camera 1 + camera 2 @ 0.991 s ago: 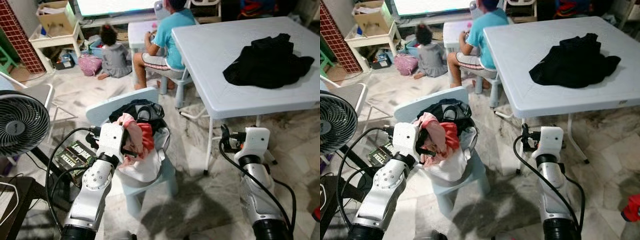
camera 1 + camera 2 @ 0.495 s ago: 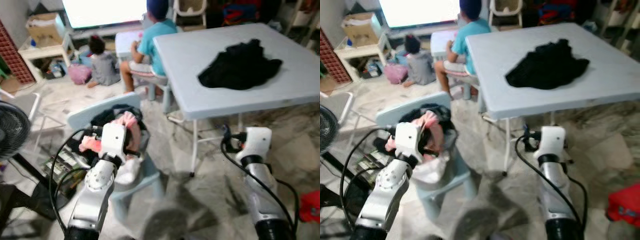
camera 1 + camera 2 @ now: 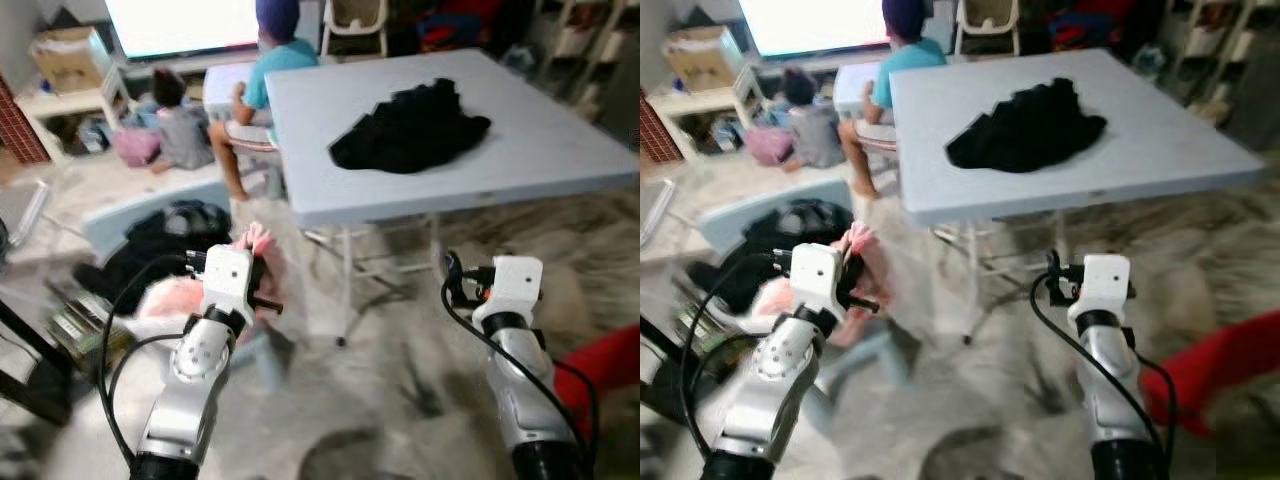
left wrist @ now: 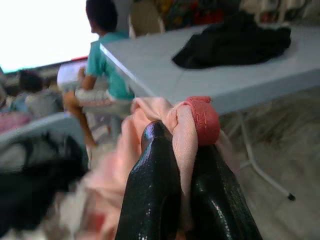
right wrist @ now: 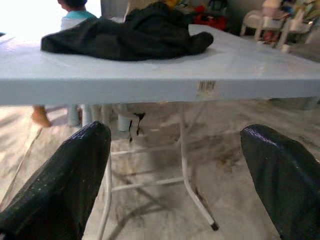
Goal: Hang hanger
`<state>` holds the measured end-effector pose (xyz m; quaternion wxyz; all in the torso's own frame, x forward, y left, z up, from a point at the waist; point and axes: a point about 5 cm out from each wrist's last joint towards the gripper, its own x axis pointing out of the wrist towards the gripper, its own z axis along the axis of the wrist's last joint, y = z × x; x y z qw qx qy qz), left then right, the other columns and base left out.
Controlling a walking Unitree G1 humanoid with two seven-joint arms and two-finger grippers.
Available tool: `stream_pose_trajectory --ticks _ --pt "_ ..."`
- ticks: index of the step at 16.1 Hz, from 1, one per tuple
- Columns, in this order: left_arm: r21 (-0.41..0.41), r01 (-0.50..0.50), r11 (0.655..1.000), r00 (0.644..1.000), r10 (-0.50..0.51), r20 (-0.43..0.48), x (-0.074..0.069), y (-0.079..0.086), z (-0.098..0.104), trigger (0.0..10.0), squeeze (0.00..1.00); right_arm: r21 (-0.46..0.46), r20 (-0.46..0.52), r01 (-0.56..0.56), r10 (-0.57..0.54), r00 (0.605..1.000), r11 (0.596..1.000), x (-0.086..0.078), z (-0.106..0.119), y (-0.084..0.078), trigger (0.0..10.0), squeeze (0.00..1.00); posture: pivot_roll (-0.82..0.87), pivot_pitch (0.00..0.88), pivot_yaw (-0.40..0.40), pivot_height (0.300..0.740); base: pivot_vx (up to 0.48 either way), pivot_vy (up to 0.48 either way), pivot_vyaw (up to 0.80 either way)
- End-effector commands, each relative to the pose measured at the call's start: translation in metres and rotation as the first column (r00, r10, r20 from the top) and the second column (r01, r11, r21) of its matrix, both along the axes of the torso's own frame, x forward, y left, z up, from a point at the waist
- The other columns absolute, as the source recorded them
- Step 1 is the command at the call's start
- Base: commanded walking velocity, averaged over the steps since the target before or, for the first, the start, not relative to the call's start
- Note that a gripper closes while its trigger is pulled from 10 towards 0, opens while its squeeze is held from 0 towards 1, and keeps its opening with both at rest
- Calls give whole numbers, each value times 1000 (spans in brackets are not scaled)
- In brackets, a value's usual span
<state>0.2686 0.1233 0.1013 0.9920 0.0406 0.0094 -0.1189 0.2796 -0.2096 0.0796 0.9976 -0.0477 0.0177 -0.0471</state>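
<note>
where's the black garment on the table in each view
Left eye view: black garment, upper middle, on the white table.
Right eye view: upper middle, on the same table.
Left wrist view: upper right, beyond the pink cloth.
Right wrist view: top, left of middle.
Shared landmark: the white table.

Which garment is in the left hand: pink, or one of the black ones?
The pink garment, pinched in the left hand. One black garment lies on the table; another lies beside the pink one.

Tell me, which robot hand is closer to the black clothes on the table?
Probably the right. The right gripper hangs open in front of the table's front edge, facing the black clothes. The left gripper, clamped on pink cloth, sits off to the table's left.
</note>
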Motion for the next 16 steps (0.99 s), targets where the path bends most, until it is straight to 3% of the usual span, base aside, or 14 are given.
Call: stream_pose_trajectory --ticks 1,6,8,16 --pt "5 -14 1000 1000 14 16 2 5 5 10000 0 -1 18 -21 21 1000 1000 3 6 6 10000 0 -11 0 51 740 0 0 0" --pt "-44 17 999 1000 -16 16 4 -3 10 10000 0 -1 16 -21 21 1000 1000 5 7 6 10000 0 -12 0 47 740 0 0 0" --pt "-46 21 999 1000 -20 11 4 -3 9 10000 0 -2 14 -22 22 1000 1000 5 7 6 10000 0 -10 0 46 740 0 0 -584" --pt "-55 37 998 999 -37 3 6 -4 9 10000 0 -6 17 -27 27 999 1000 8 9 6 10000 0 -11 0 42 740 0 472 -800"
